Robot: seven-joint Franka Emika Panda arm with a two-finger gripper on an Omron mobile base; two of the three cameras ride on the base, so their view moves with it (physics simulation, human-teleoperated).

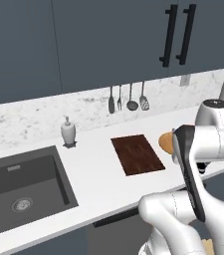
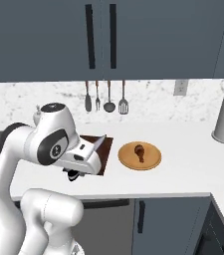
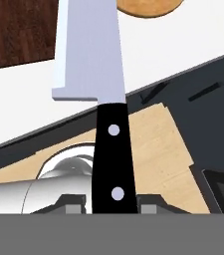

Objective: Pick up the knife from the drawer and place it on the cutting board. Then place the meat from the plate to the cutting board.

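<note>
Gripper (image 3: 113, 201): closed on the knife (image 3: 101, 89), the black handle clamped between the two fingertips (image 3: 73, 203).
Knife: held clear of the drawer (image 3: 153, 144), blade pointing away from the hand toward the counter (image 1: 93, 174). The right base view shows the silver blade tip (image 2: 99, 143) rising just above the wrist, over the far edge of the cutting board (image 2: 105, 149).
Grip rationale: the handle grip leaves the whole blade free to be laid flat on the wood.
Drawer: open below the counter edge, the room's pale wooden floor visible beneath the knife in the hand view.
Cutting board (image 1: 137, 154): bare, lying on the counter between the sink (image 1: 19, 191) and the plate (image 2: 140, 156).
Plate: just beside the board, carrying the meat (image 2: 140, 151), apparently a drumstick, though small in the frame.
Step in hand: carrying the knife to the board; placement not yet made.
Next move: advance over the board, lower, release.
Risk: blade tilted off flat at release may slide.
</note>
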